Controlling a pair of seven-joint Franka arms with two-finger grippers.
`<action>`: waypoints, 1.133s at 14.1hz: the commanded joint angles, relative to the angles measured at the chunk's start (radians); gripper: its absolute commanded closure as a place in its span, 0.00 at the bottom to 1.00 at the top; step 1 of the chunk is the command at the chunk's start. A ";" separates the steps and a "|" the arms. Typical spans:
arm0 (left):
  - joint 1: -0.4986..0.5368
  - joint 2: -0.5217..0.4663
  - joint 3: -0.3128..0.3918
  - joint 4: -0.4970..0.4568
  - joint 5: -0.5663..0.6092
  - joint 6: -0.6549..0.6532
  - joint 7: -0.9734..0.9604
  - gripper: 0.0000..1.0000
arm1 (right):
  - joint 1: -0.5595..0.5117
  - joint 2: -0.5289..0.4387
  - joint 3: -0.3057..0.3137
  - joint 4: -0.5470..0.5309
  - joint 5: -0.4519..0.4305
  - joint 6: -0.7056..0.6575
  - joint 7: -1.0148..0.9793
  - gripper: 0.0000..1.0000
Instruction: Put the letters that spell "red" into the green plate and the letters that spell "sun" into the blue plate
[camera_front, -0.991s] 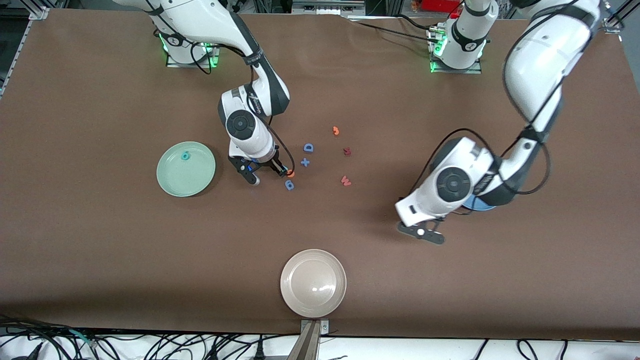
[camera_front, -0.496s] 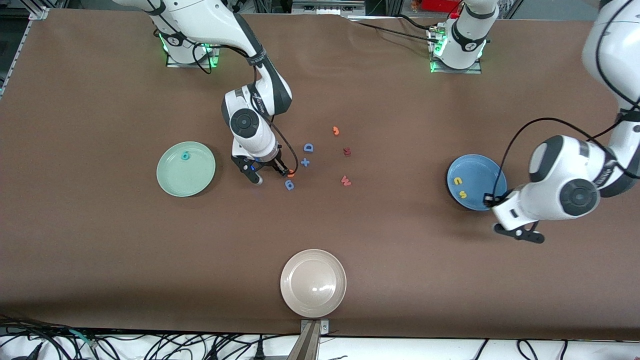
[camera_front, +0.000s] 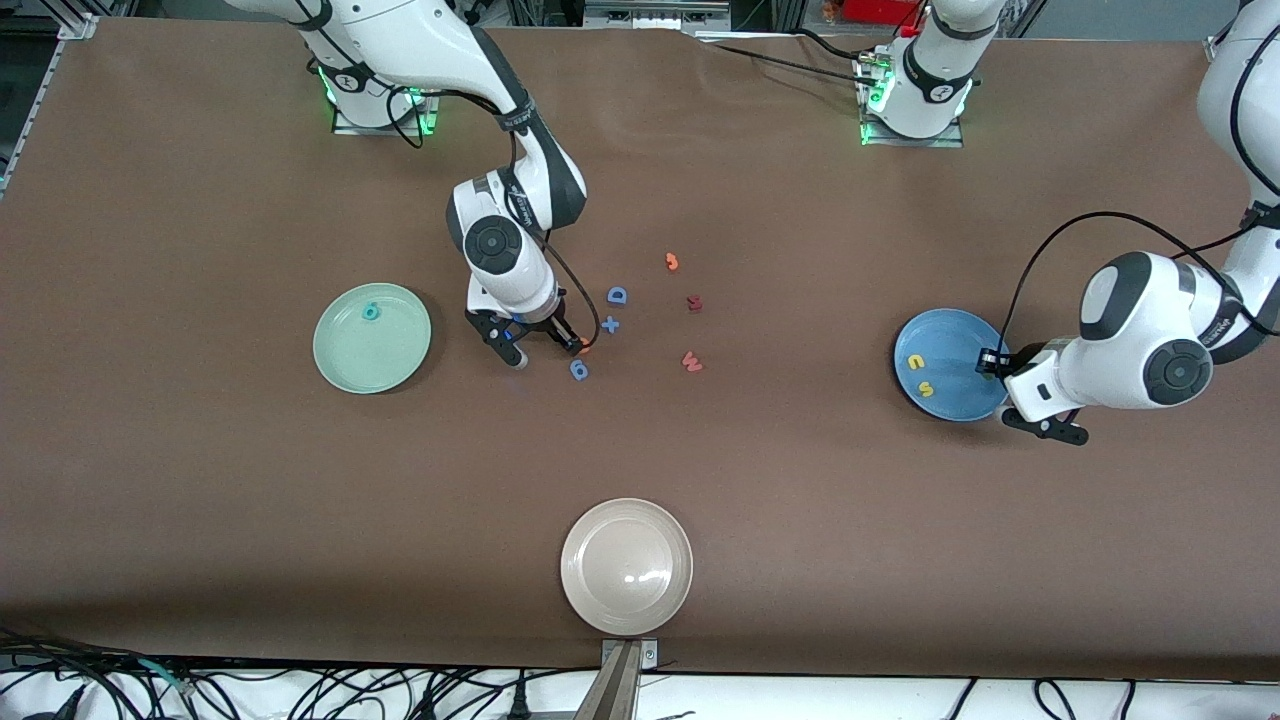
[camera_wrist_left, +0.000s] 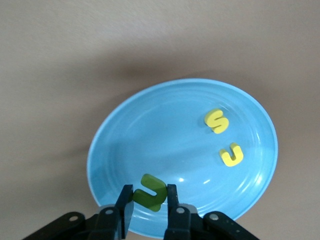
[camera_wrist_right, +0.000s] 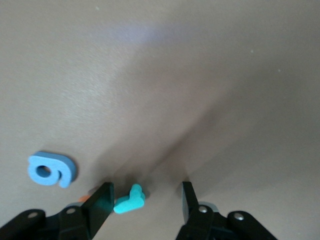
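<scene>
Even overhead light — glare on the beige plate (camera_front: 627, 567), soft shadows, wrist views slightly blurred.

left pincer (camera_front: 1000, 385): carried from over bare surface to the blue plate (camera_front: 962, 340) rim | green n (camera_wrist_left: 149, 191): brought between its fingers over that plate | right pincer (camera_front: 540, 348): shifted slightly

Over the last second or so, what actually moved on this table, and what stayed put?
The left arm swung from mid-table toward its own end, uncovering the blue plate; the left gripper now hangs over that plate's rim with the green n between its jaws. The right gripper shifted only slightly, jaws open around the teal r. The plates and the loose letters stayed where they were.
</scene>
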 joint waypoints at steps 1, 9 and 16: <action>0.020 -0.016 -0.014 -0.033 -0.003 0.014 0.000 0.00 | 0.023 0.001 -0.009 -0.026 0.013 0.021 0.014 0.36; -0.004 -0.059 -0.130 0.120 -0.003 -0.129 -0.018 0.00 | 0.024 0.003 -0.008 -0.024 0.015 0.039 0.016 0.41; -0.102 -0.077 -0.245 0.518 -0.001 -0.556 -0.040 0.00 | 0.030 0.003 -0.005 -0.012 0.015 0.047 0.036 0.42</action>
